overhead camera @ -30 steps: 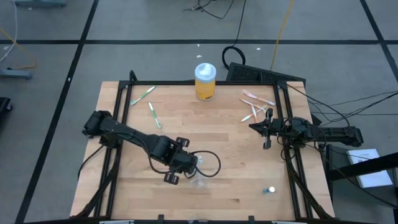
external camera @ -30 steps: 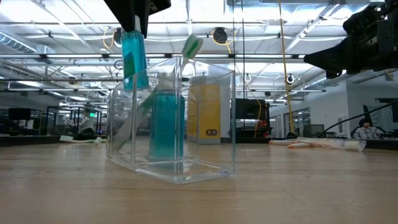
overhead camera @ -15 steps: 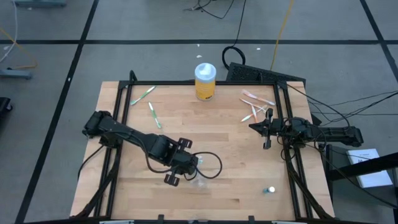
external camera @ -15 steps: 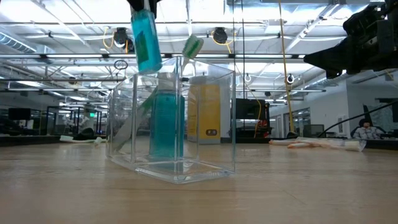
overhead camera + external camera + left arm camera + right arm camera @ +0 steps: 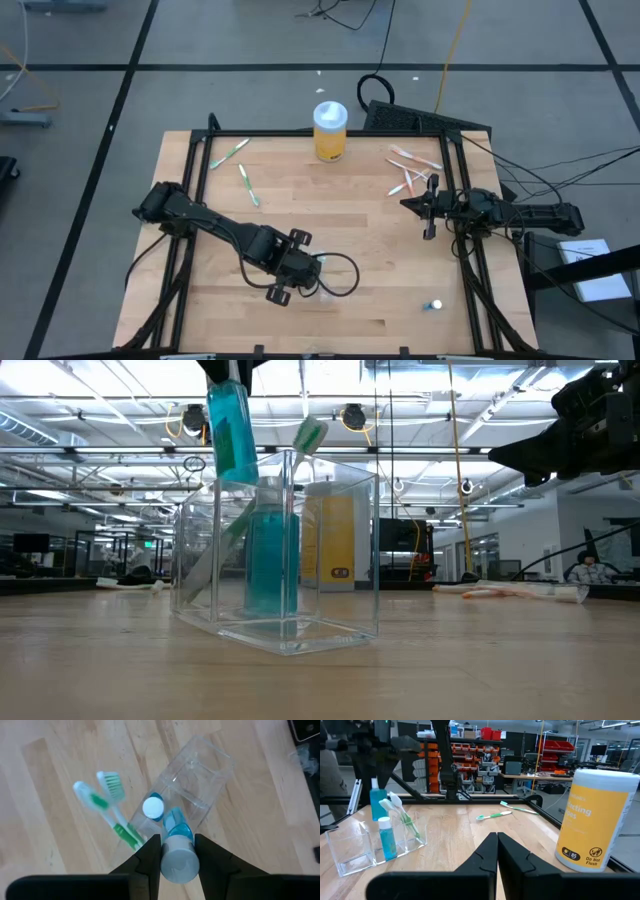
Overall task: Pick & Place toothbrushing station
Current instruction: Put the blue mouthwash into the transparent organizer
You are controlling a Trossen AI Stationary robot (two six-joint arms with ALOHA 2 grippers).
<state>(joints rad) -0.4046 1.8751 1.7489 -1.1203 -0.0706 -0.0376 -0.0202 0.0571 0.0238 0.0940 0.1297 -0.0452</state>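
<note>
Toothbrushing station (image 5: 275, 550) under left claw (image 5: 177, 851) pinching blue tube (image 5: 231, 430), right claw (image 5: 497, 851) pressed together

You are looking at a robotics lab or industrial workshop floor. The wooden table (image 5: 380, 230) sits in a black metal frame (image 5: 190, 170) on a grey floor marked with dark lines, with loose cables (image 5: 450, 50) trailing across it. Beyond the table, you see shelving stocked with red and orange storage bins (image 5: 555, 755), workbenches carrying equipment, and an open ceiling hung with strip lights (image 5: 110, 405) and exposed beams.
</note>
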